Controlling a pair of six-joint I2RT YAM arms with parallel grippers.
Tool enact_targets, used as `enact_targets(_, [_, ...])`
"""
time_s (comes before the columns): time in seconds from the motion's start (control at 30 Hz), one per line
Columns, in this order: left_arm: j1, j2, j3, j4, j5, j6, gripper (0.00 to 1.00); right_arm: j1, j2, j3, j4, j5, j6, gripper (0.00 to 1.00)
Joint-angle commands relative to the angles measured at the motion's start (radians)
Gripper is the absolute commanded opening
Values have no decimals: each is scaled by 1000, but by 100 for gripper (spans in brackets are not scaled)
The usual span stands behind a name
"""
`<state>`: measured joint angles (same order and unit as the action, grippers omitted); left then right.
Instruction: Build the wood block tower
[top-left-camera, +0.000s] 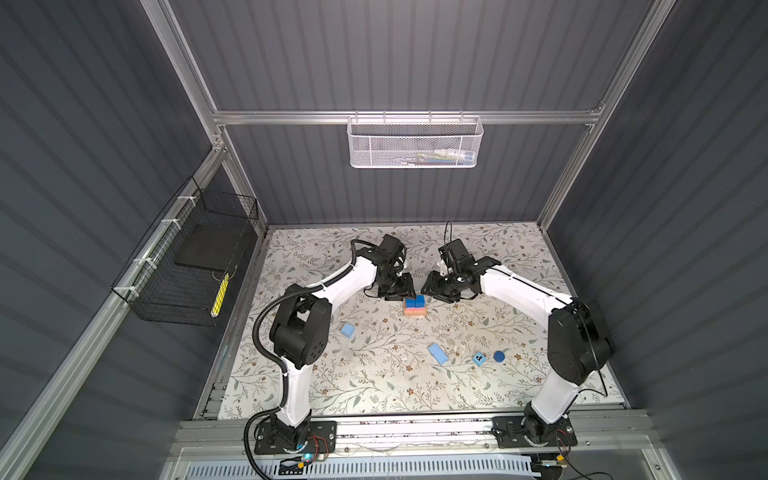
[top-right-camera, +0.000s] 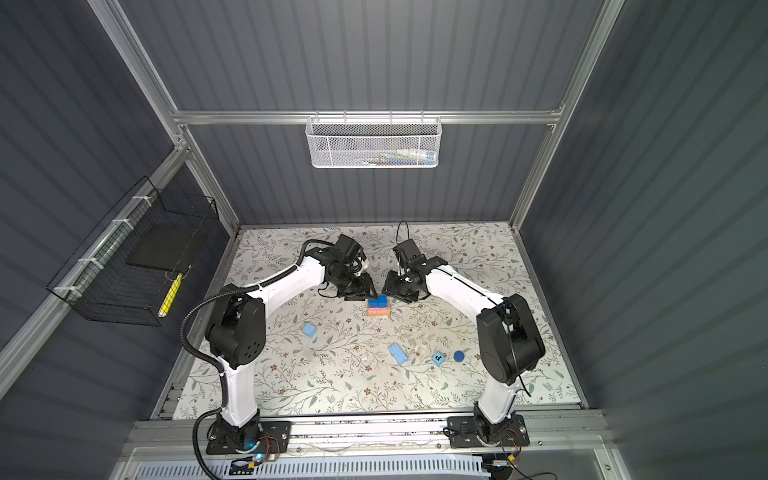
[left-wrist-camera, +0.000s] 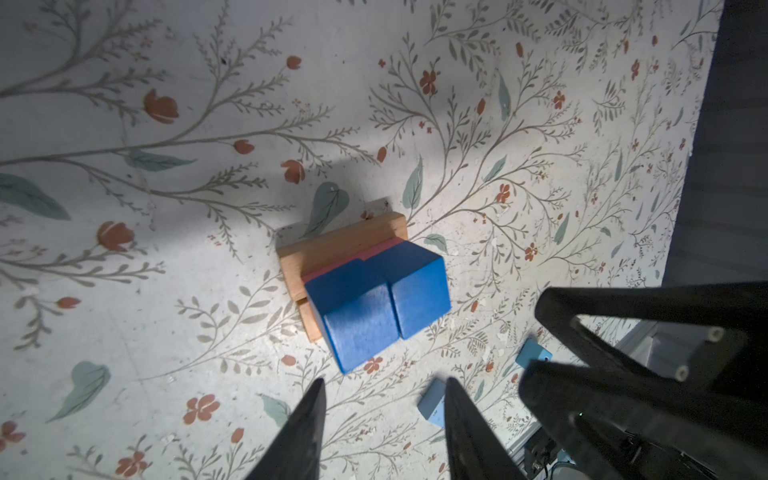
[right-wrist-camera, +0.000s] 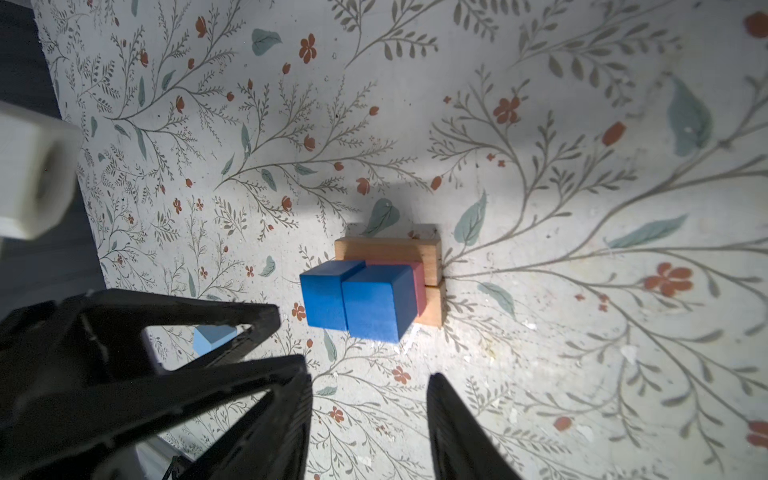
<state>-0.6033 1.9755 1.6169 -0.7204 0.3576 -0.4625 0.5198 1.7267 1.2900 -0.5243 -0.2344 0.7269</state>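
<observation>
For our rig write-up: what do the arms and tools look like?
The left arm and right arm have white shells with black joints. A black corrugated hose runs up the left; a thin black wire follows the right. The left tool and right tool are black with tapering fingers.

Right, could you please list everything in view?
table: one, floral
tan bars: two, tan, tower base
pink bar: one, pink, on the tan bars
cubes: two, dark blue, atop the pink bar
plain cube: one, light blue, loose, table's left
flat bar: one, light blue, loose, before the tower
cylinder: one, dark blue, table's right
lettered cube: one, light blue, beside the cylinder
mesh basket: one, white, back rail
wire basket: one, black, left wall
arms: two, white and black, front edge
left tool, right tool: two, black, open, flanking the tower
</observation>
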Motion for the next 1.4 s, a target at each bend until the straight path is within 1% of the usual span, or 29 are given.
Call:
enact_targets(0.0, [-6, -76, -25, -25, -20, 23, 47, 18, -68, -64, -17, 55, 53, 47])
enact_targets(0.07, [-6, -100, -43, -22, -21, 25, 48, 44, -113, -110, -23, 85, 84, 47])
enact_targets(0.1, [-6, -115, -56, -17, -55, 25, 48, 59, -132, -127, -29, 99, 102, 47])
enact_targets(0.17, [-6, -143, -82, -7, -62, 26, 49, 96, -172, -163, -48, 135, 138, 48])
enact_targets(0.33, [-6, -220, -151, 16, -64, 36, 50, 217, -278, -256, -101, 206, 243, 48])
enact_targets(0.47, [-5, -267, -188, 14, -78, 57, 53, 300, -343, -339, -95, 215, 331, 50])
enact_targets(0.53, [-4, -285, -195, 8, -93, 67, 55, 336, -361, -372, -94, 220, 367, 52])
enact_targets(0.6, [-4, -300, -195, 3, -106, 74, 61, 363, -372, -394, -95, 228, 394, 55])
enact_targets(0.63, [-4, -309, -230, 2, -113, 78, 64, 375, -374, -402, -98, 230, 406, 56])
enact_targets(0.73, [-3, -326, -245, 8, -131, 82, 71, 401, -373, -417, -97, 229, 427, 60])
enact_targets(0.8, [-3, -330, -246, 8, -137, 82, 73, 416, -369, -421, -90, 226, 435, 64])
enact_targets(0.9, [-3, -335, -248, 7, -137, 85, 74, 432, -358, -425, -77, 221, 444, 68])
enact_targets(1.2, [-3, -341, -249, -12, -155, 91, 75, 439, -268, -420, -34, 202, 426, 73])
enact_targets(1.37, [-2, -338, -243, -26, -168, 95, 76, 439, -228, -422, -19, 210, 424, 76])
